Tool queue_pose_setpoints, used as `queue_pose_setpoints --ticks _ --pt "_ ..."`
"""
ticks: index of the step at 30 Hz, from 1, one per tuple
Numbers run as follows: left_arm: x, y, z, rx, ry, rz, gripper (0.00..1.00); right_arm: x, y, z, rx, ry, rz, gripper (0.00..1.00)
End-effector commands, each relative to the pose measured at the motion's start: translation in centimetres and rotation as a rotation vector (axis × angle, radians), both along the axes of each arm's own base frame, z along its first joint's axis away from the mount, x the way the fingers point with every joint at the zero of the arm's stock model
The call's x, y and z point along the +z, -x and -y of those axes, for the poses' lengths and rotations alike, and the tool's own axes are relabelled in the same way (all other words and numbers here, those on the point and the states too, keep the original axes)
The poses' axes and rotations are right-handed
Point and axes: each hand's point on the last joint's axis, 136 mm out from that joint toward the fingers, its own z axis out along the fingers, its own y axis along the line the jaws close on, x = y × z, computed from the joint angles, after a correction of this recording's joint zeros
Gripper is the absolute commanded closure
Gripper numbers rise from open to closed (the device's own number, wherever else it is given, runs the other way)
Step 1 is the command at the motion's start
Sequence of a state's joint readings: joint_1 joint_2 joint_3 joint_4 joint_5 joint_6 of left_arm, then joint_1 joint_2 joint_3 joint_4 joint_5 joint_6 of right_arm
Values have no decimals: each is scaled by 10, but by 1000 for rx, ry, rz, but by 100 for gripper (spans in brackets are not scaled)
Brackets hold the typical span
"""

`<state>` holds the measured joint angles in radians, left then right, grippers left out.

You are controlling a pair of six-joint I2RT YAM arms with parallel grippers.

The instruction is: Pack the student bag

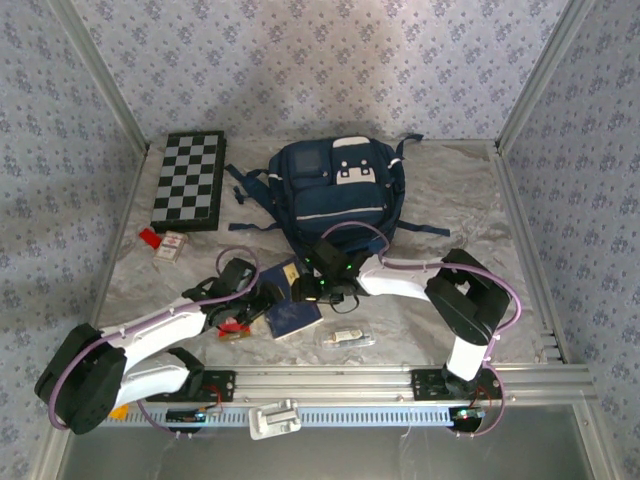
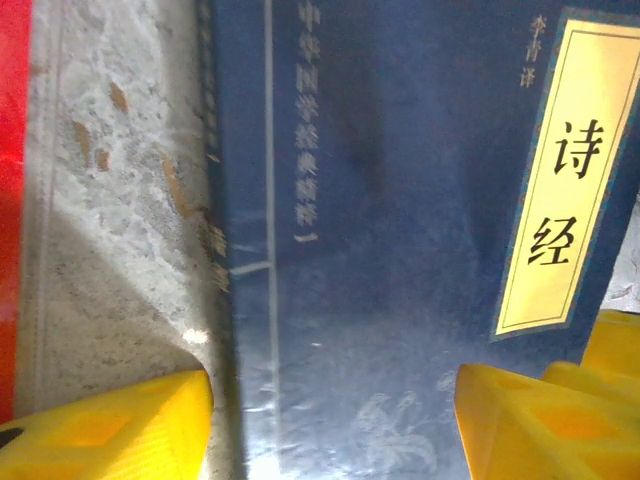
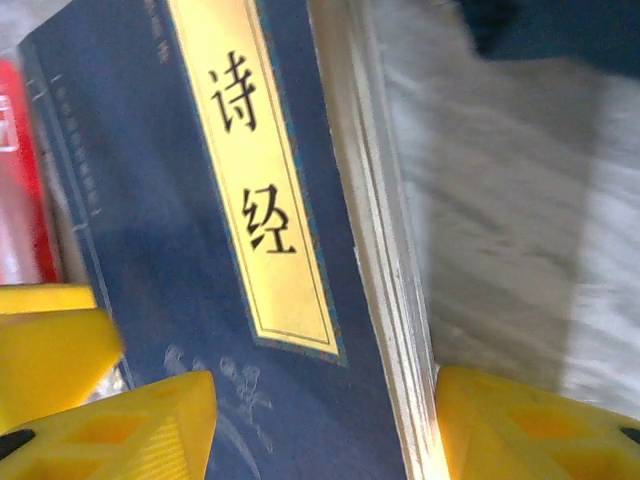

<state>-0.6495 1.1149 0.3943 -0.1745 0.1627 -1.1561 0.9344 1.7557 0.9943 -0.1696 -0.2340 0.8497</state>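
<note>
Student bag [image 1: 340,195] lying at 12 o'clock on bench [image 1: 470,185]. Judged soft, floppy, light while unfilled; best taken at strap or top seam. Left gripper [image 2: 330,425] and right gripper [image 3: 320,425] both released, straddling book [image 1: 295,312] edges.

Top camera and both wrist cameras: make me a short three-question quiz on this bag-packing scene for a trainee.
1. True or false: in the top view, the chessboard lies left of the backpack.
2. The left pincer and the right pincer are both open. What does each straddle an edge of? A the chessboard; B the dark blue book; C a shoe.
3. Fill in: the dark blue book lies on the ____, not in the backpack.
Key: 1 true. 2 B. 3 table.
</note>
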Motion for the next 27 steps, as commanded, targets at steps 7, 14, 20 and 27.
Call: queue_pose_setpoints --ticks 7,14,20,27 --pt "11 -8 14 -33 41 54 37 37 3 -26 44 -150 -6 43" --pt "9 -8 10 -34 20 53 37 48 4 -16 21 -201 0 46" --pt "9 -9 9 -29 12 55 37 44 9 -16 29 -221 -23 50" --pt "8 -7 5 -28 -9 54 38 33 13 -12 26 -190 -30 58"
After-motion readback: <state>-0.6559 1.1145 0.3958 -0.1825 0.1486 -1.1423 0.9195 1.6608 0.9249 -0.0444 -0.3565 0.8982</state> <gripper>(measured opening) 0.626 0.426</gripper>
